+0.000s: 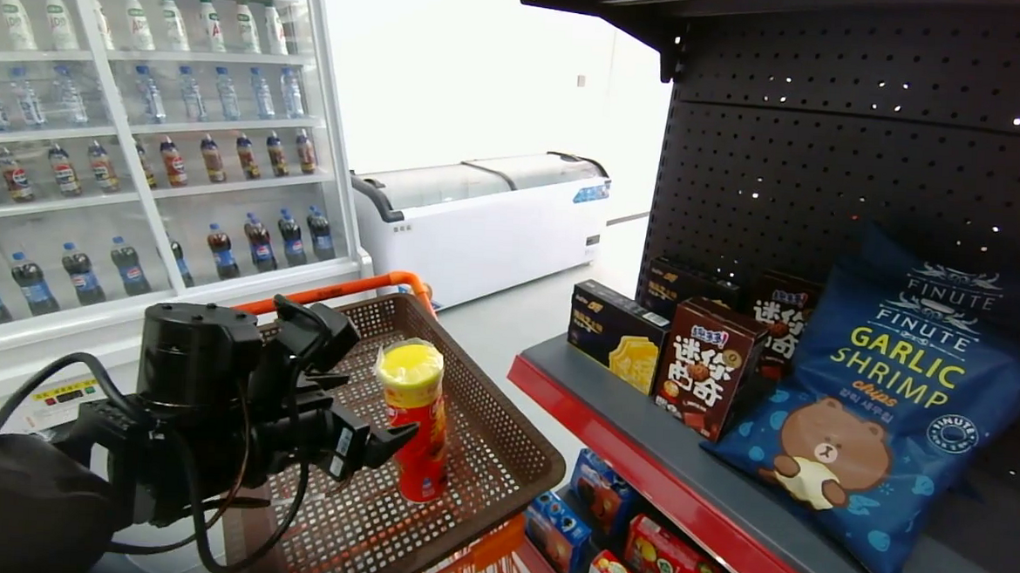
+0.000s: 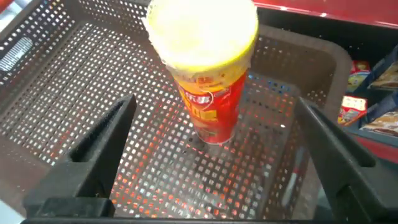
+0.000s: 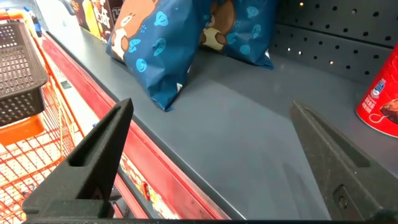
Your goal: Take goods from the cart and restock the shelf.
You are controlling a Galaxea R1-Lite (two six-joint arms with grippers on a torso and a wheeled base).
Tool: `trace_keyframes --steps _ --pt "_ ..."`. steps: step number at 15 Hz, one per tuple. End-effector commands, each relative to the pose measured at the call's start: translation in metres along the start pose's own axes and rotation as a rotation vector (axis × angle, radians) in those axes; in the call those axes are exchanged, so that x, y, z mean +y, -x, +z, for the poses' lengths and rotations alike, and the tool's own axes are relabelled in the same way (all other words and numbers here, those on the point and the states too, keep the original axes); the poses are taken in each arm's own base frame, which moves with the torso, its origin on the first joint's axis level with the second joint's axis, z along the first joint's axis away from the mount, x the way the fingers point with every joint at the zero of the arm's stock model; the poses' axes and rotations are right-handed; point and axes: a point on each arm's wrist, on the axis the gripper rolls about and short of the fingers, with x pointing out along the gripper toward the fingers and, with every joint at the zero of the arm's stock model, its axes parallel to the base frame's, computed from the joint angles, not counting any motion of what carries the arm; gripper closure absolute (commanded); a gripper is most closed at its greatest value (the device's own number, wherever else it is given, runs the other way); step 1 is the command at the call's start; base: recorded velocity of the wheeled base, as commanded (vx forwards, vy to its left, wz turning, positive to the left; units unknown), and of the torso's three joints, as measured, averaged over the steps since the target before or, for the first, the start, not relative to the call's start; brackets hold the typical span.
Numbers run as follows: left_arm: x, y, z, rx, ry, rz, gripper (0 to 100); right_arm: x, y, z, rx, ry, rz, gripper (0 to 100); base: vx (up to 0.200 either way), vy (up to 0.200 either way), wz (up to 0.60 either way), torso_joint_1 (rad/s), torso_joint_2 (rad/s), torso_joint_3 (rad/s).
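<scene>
Standing upright on the mesh floor of the brown basket (image 1: 501, 448), the chips can (image 1: 413, 421) shows us a yellow lid over a red wall. We see the left claw (image 2: 214, 106) just to the left of the can at the height of its upper half. Its two fingers (image 2: 102, 146) are spread wide apart, and the can is still ahead of their tips. In the left wrist view there is open mesh on both sides of the can, so neither finger touches it. The basket under the can rests on the orange cart (image 1: 370, 284).

To the right of the can stands the shelf (image 1: 609, 388), with a grey board and a red front edge. On that board, from the can outward, we see dark snack boxes (image 1: 704, 380) and then blue chip bags (image 1: 879, 411) leaning against the perforated back. The right claw (image 3: 211, 106) hangs over a bare stretch of this board with its fingers apart and nothing between them. The blue bags are near it, and a red tub (image 3: 380, 93) stands at the far side.

Beyond the can, we see a glass-door drinks cooler (image 1: 134, 127) and a white chest freezer (image 1: 487, 224).
</scene>
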Motion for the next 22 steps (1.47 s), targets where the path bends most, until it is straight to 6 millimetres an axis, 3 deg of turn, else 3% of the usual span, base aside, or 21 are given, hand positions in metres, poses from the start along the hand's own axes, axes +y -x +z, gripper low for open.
trace_keyframes --steps 1,14,22 --pt "-0.001 -0.022 -0.014 0.055 0.001 0.013 0 0.000 0.000 0.000 -0.001 0.000 0.000 0 0.000 0.000 0.00 0.000 0.00 0.000" --pt "-0.012 -0.081 -0.038 -0.061 0.044 0.142 0 0.000 0.000 0.000 -0.001 0.000 0.000 0 0.000 0.000 0.00 0.000 0.00 0.000" --pt "-0.023 -0.099 -0.052 -0.053 0.024 0.137 0 0.000 0.000 0.000 -0.001 0.000 0.002 0 0.000 0.000 0.00 0.000 0.00 0.000"
